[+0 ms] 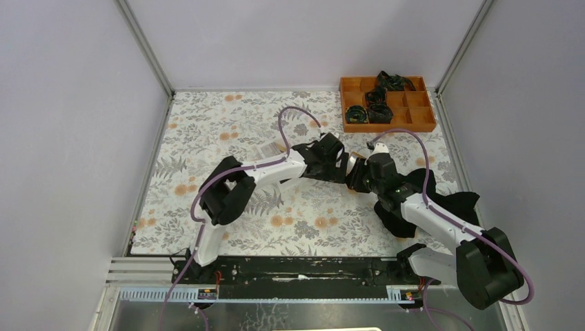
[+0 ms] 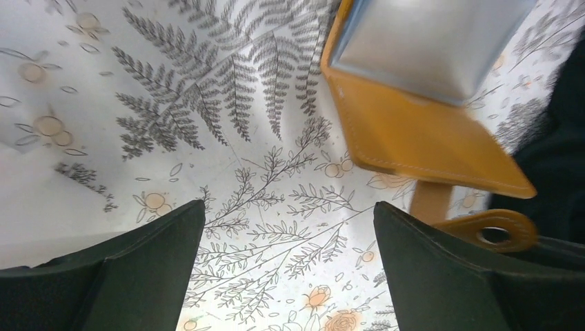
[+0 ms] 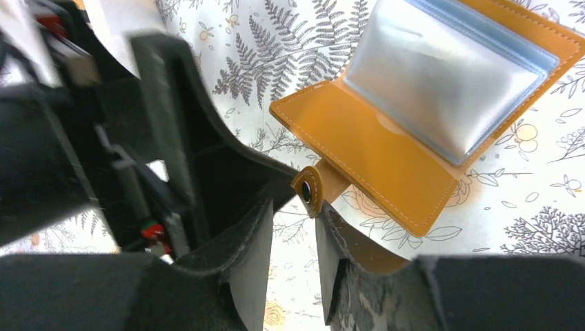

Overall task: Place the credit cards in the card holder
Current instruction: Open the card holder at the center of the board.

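Note:
The orange-tan card holder (image 3: 386, 148) lies open on the floral table between my two grippers, its pale clear sleeves (image 3: 441, 76) fanned upward. It also shows in the left wrist view (image 2: 414, 134) and in the top view (image 1: 354, 163). Its clasp tab (image 3: 308, 194) sits right at the tip of my right gripper (image 3: 293, 210), whose jaws stand a narrow gap apart with the table showing between them. My left gripper (image 2: 290, 214) is wide open and empty above the bare table, just left of the holder. No loose credit card shows.
A black cloth (image 1: 452, 201) lies under and beside the right arm. An orange compartment tray (image 1: 416, 110) with dark items stands at the back right. A small pale tag-like thing (image 1: 268, 148) lies left of the left gripper (image 1: 336, 160). Walls close in both sides.

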`<move>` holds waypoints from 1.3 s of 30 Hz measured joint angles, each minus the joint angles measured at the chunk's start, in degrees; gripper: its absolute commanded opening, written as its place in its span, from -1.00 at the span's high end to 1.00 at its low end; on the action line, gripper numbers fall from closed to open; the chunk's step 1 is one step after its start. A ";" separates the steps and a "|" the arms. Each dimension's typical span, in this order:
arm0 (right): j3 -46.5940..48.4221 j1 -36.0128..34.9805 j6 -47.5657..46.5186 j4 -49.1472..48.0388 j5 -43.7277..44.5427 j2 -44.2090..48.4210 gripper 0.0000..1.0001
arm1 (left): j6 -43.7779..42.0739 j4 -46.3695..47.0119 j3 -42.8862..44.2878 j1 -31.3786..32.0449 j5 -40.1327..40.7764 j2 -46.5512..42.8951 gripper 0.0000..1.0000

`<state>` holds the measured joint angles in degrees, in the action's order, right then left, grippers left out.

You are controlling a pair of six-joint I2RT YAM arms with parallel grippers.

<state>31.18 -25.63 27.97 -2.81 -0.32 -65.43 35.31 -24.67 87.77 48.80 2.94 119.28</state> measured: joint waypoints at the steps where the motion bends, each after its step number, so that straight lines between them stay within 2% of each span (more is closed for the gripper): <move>1: -0.20 0.00 0.20 -0.07 -0.42 0.00 0.27 | -0.09 -0.59 0.52 -0.04 0.39 -0.37 -1.00; 10: 0.07 -0.46 1.60 -0.70 -2.38 -3.37 0.27 | -1.60 -3.63 8.33 -0.70 5.03 -5.68 -1.00; 16: 5.11 -0.70 1.73 -0.13 -2.25 -6.75 0.24 | -1.97 -4.28 8.81 -1.99 7.37 -11.61 -1.00; 22: 14.21 -0.85 1.64 0.07 -2.27 -12.57 0.18 | -2.32 -4.79 5.84 -2.89 10.01 -16.72 -1.00; 25: 17.75 -1.07 1.62 0.42 -2.34 -15.91 -0.03 | -2.32 -4.96 3.32 -3.30 11.06 -18.80 -1.00; 30: 18.47 -1.64 1.51 1.66 -2.16 -17.22 -0.10 | -1.75 -5.44 -2.08 -3.87 12.74 -21.75 -1.00; 39: 19.10 -1.75 0.57 3.98 -1.70 -17.18 -0.14 | -0.83 -5.75 -6.58 -4.63 14.58 -25.62 -1.00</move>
<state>50.28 -27.38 28.53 1.17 -2.02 -82.61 34.48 -30.41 81.19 44.16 17.52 93.67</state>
